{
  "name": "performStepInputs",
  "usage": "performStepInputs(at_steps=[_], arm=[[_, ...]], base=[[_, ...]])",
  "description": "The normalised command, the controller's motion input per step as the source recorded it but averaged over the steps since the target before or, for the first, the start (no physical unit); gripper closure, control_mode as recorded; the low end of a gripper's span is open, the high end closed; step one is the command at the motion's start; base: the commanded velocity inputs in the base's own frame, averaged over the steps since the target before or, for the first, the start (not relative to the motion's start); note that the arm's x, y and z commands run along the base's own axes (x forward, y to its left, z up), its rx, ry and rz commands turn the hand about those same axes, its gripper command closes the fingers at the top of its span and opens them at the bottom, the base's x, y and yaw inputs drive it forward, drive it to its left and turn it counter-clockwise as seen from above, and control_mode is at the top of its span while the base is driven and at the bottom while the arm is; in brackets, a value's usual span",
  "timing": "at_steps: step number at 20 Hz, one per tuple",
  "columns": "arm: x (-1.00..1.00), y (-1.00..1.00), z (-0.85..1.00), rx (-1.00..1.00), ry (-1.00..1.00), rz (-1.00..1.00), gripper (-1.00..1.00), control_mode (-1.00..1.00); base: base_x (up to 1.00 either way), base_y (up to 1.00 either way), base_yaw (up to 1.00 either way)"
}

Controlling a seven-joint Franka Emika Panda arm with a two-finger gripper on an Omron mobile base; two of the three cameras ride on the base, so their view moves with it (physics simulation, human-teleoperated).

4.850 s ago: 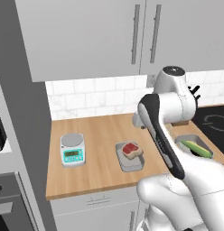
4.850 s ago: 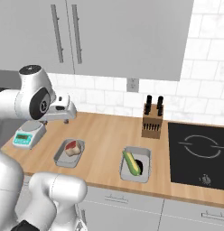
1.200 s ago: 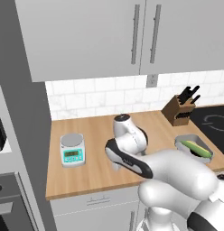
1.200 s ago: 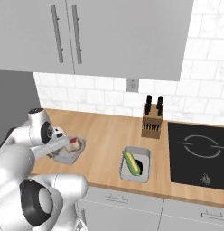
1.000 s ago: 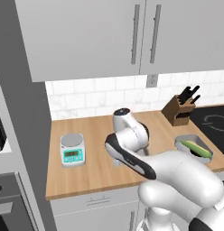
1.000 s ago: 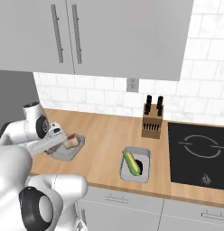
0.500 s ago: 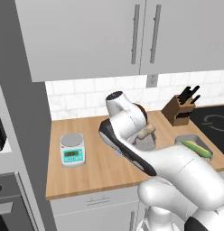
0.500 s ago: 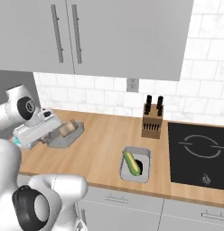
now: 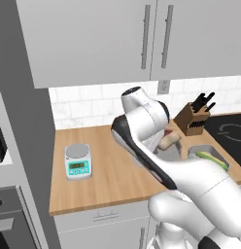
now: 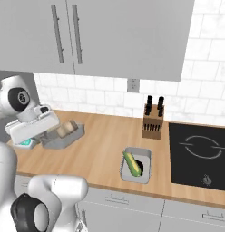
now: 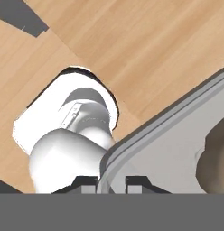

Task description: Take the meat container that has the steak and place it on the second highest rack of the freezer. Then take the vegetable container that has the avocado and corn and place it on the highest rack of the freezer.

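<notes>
Counter [image 10: 105, 149]: wooden, unchanged.
Meat container [image 10: 64, 136]: lifted higher than half a second ago.
Gripper [image 11: 111, 182]: fingers clamped on its rim.

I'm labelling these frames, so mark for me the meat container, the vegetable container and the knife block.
meat container [image 10: 71, 135]: right base view, its front wall.
vegetable container [image 10: 146, 159]: right base view, its right rim.
knife block [image 10: 153, 127]: right base view, its wooden front face.

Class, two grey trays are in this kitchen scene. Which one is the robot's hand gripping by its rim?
The meat container, lifted off the counter at the left. Its rim sits between the hand fingertips. The vegetable container with corn rests untouched near the cooktop.
</notes>
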Motion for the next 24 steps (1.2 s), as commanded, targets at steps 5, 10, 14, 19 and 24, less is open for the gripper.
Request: performStepInputs(at_steps=[5, 10, 14, 19, 24], arm=[[-0.22, -0.16, 0.46, 0.08, -0.06, 0.14, 1.0, -1.0], [-0.1, -0.02, 0.44, 0.07, -0.09, 0.22, 1.0, -1.0], [-0.31, -0.18, 0.15, 0.14, -0.15, 0.07, 1.0, -1.0], [-0.31, -0.19, 0.0, 0.05, -0.19, 0.0, 1.0, -1.0], [-0.09, -0.03, 0.0, 0.0, -0.1, 0.0, 1.0, -1.0]], base=[[0.0, 0.0, 0.0], [0.0, 0.0, 0.0], [0.0, 0.0, 0.0], [0.0, 0.0, 0.0], [0.0, 0.0, 0.0]])
